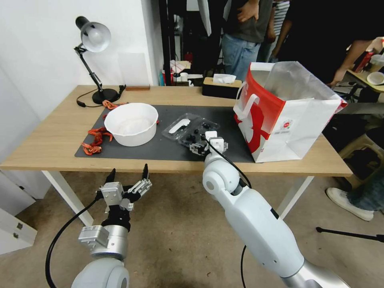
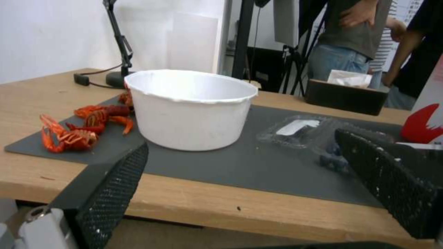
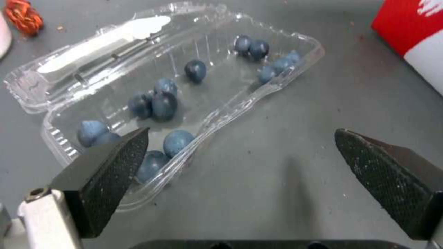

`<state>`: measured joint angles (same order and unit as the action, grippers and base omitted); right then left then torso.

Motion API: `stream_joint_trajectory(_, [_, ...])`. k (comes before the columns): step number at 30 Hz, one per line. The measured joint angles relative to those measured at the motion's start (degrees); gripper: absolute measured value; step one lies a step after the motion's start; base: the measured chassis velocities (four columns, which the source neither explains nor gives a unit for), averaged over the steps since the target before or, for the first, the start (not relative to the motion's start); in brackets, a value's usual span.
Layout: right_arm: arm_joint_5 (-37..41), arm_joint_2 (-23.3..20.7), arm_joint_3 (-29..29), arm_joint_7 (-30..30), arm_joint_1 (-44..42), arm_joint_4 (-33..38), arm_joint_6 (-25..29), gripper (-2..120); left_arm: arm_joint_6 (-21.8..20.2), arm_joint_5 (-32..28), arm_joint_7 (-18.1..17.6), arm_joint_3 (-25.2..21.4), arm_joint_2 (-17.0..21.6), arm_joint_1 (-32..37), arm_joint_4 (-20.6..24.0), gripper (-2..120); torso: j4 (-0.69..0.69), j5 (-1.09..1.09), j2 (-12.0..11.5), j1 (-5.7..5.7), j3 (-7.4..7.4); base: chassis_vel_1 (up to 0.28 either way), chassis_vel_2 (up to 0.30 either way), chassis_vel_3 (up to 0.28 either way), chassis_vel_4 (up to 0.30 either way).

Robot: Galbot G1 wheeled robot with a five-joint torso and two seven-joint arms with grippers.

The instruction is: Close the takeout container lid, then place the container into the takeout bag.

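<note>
Right claw (image 3: 240, 152) wide over open takeout container (image 3: 184, 100); left claw (image 1: 129, 175) wide, idle.

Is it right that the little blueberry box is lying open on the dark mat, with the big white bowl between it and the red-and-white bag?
Not quite. The blueberry box does lie open on the dark mat, but the big white bowl is not between it and the red-and-white bag. The head view shows the box in the middle, the bowl on its left and the bag on its right.
</note>
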<state>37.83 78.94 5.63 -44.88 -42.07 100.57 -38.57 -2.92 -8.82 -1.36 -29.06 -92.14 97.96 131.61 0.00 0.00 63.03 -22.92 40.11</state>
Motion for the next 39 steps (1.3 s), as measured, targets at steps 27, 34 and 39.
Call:
stream_joint_trajectory(27, [4.22, -2.98, -3.65, -1.57, -1.68, 2.97, -1.75, 100, 1.33, 0.43, -0.14, 0.61, 0.01, -0.57, -1.45, 100, 0.0, 0.01, 0.0, 0.0, 0.0, 0.0, 0.0, 0.0, 0.0])
stream_joint_trajectory(34, [4.4, -3.86, -4.68, -1.36, -1.85, 3.18, -1.88, 100, 1.41, 0.54, -0.14, 0.73, 0.01, -0.62, -1.55, 100, 0.0, 0.01, 0.0, 0.0, 0.0, 0.0, 0.0, 0.0, 0.0])
stream_joint_trajectory(39, [4.47, -4.51, -5.67, -1.08, -1.93, 3.26, -1.93, 100, 1.62, 0.7, -0.14, 0.93, 0.01, -0.64, -1.73, 100, 0.0, 0.01, 0.0, 0.0, 0.0, 0.0, 0.0, 0.0, 0.0])
